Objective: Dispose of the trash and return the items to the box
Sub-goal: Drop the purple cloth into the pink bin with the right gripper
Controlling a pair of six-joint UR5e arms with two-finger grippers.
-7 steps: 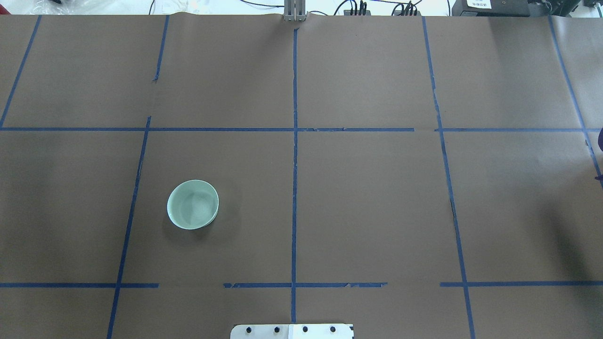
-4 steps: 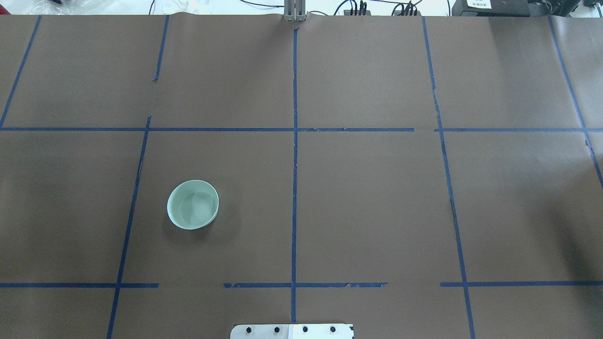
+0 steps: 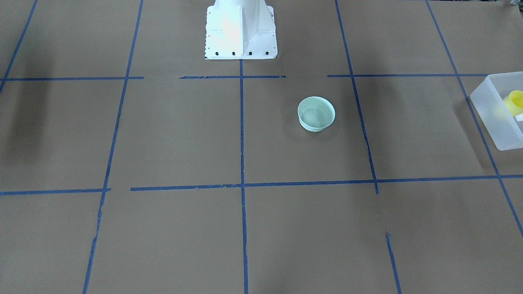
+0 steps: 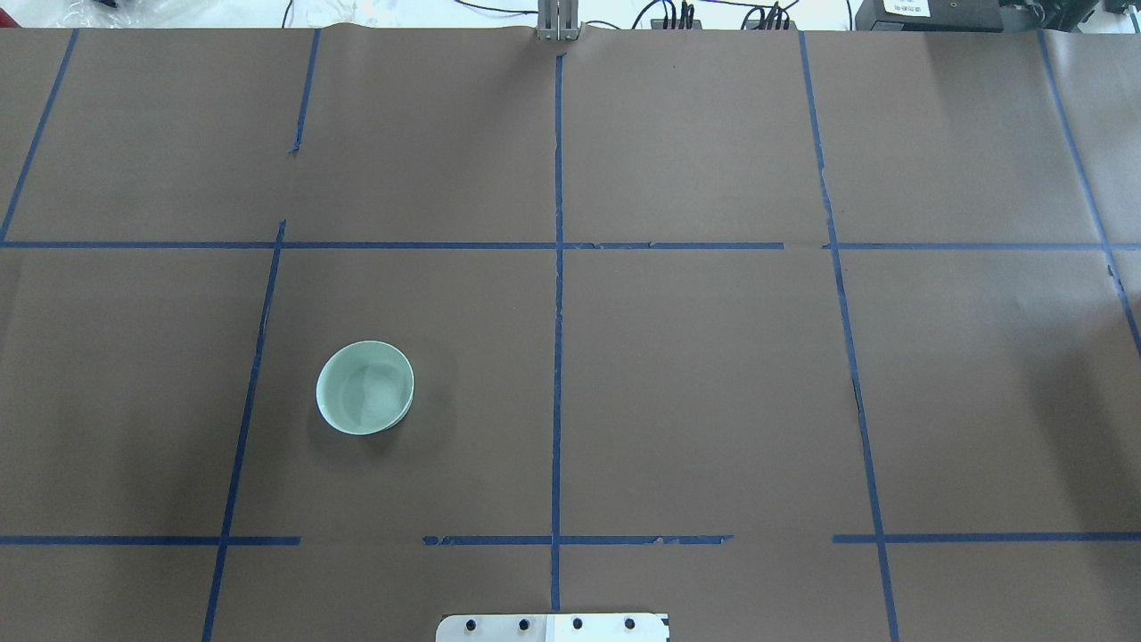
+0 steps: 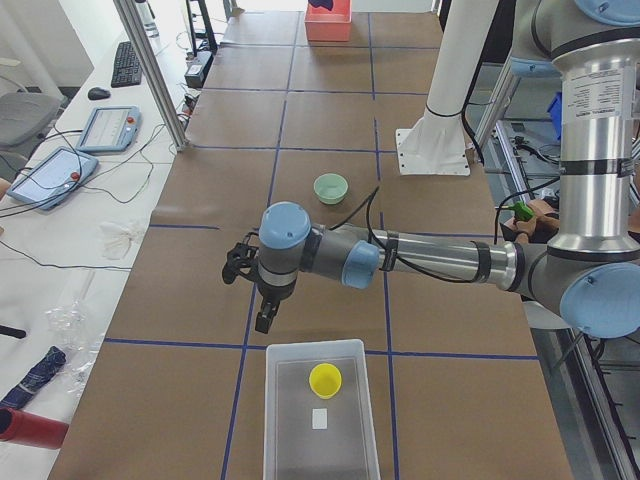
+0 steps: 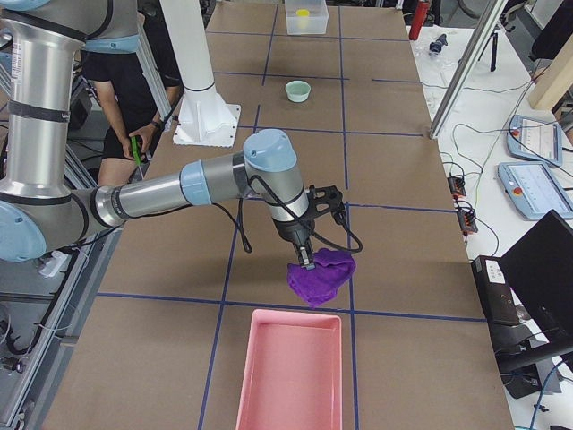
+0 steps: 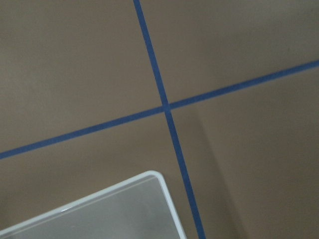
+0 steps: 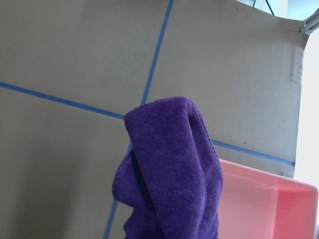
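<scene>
The cup (image 5: pixel 324 380) sits in the box (image 5: pixel 300 440). A cloth (image 6: pixel 320 276) hangs at your right gripper (image 6: pixel 306 258), short of the pink tray (image 6: pixel 291 376). That gripper holds it, and the left gripper is empty; whether that one is open or closed cannot be told. An early release would drop the cloth outside the tray.

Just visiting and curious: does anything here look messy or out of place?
Nothing spilled or broken. A purple cloth is bunched at the right gripper, near the pink tray; the mint-green bowl stands alone, outside the frosted box.

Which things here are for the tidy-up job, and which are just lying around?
For the job: yellow cup, already in the white box; probably the mint bowl, purple cloth and pink tray too.
Just lying about: keyboard, mouse, tablet.
</scene>
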